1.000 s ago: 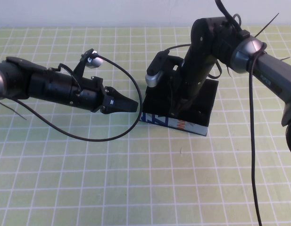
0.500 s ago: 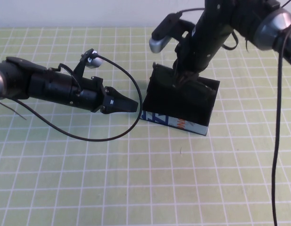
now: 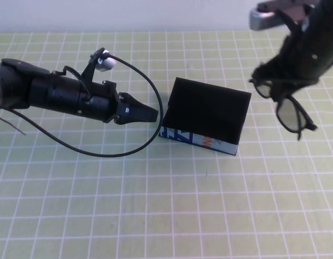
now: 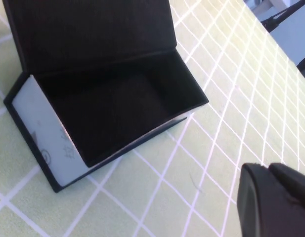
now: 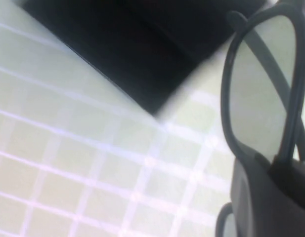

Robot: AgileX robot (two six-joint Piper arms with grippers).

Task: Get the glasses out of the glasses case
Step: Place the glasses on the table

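Observation:
The glasses case (image 3: 208,112) stands on the green grid mat at the middle, its lid flap open. Its light blue printed front (image 3: 197,140) faces me. In the left wrist view the case (image 4: 112,106) shows an empty black inside. The black glasses (image 3: 287,110) hang in the air to the right of the case, clear of it. My right gripper (image 3: 289,80) is shut on their frame from above. In the right wrist view a lens of the glasses (image 5: 263,94) sits just past the right gripper (image 5: 285,170). My left gripper (image 3: 148,114) is shut and hovers just left of the case.
The green grid mat (image 3: 155,205) covers the table. A black cable (image 3: 139,145) loops from the left arm down onto the mat beside the case. A pale wall runs along the far edge.
My right gripper has risen out of the case and swung up and right, carrying the glasses with it. The left arm has shifted only slightly.

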